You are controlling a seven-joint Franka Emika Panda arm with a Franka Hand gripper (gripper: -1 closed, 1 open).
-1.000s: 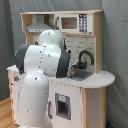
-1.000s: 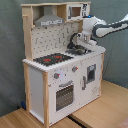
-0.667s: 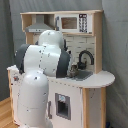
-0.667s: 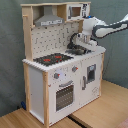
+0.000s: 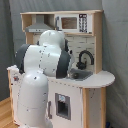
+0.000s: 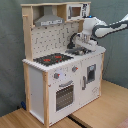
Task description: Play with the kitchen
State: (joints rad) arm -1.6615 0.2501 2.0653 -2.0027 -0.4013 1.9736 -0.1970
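Barely shifted from a second back, gripper [image 6: 84, 44] low over the sink [image 6: 80, 51] beside the faucet [image 6: 75, 39] (finger state impossible to tell), on the kitchen [image 6: 60, 75] counter's end toward the second exterior view's right, basin apparently directly beneath.

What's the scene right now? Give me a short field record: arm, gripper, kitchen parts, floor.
arm: reaches in from the second exterior view's right, over the sink
gripper: above the sink, beside the faucet; holds nothing visible
kitchen: upright
stovetop: bare, red rings
oven door: closed
microwave: on top shelf
hood: above stovetop
floor: wood
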